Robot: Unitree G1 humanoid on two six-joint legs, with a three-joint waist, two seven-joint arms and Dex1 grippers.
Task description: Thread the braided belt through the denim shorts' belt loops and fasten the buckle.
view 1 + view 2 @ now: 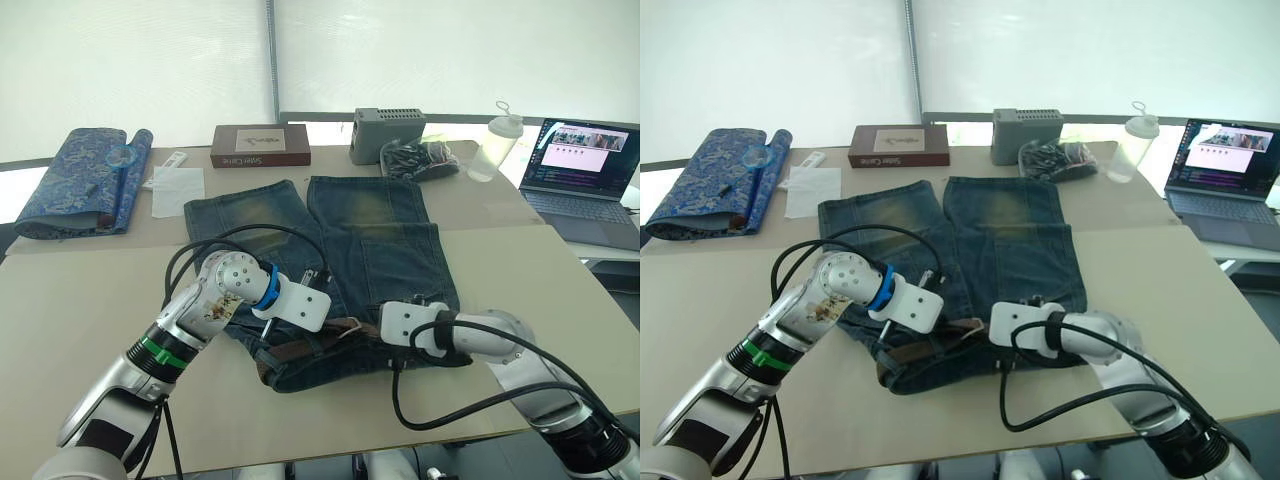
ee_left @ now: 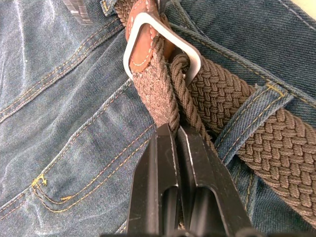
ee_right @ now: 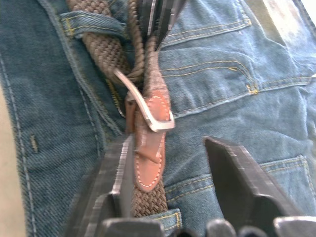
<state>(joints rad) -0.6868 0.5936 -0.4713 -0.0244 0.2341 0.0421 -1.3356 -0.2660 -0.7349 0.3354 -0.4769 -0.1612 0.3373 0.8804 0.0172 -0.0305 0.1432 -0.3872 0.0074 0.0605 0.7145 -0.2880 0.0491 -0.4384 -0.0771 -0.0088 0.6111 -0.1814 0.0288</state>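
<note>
The denim shorts (image 1: 360,230) lie flat on the table, waistband toward me. The braided belt (image 2: 266,133) runs along the waistband under a belt loop (image 2: 247,113). Its silver buckle (image 2: 190,57) sits on a tan leather end, with the brown weave passing through the frame. My left gripper (image 2: 175,129) is shut on the braided strap just short of the buckle. My right gripper (image 3: 168,143) faces it from the other side, open. The leather belt end (image 3: 148,168) lies beside one of its fingers (image 3: 116,173). Both grippers meet at the middle of the waistband (image 1: 350,328).
Along the far side of the table stand a blue patterned fabric roll (image 1: 85,180), a white paper (image 1: 178,190), a brown box (image 1: 260,145), a grey box (image 1: 388,132), a dark bag (image 1: 420,158) and a clear bottle (image 1: 497,140). A laptop (image 1: 585,160) sits at the right.
</note>
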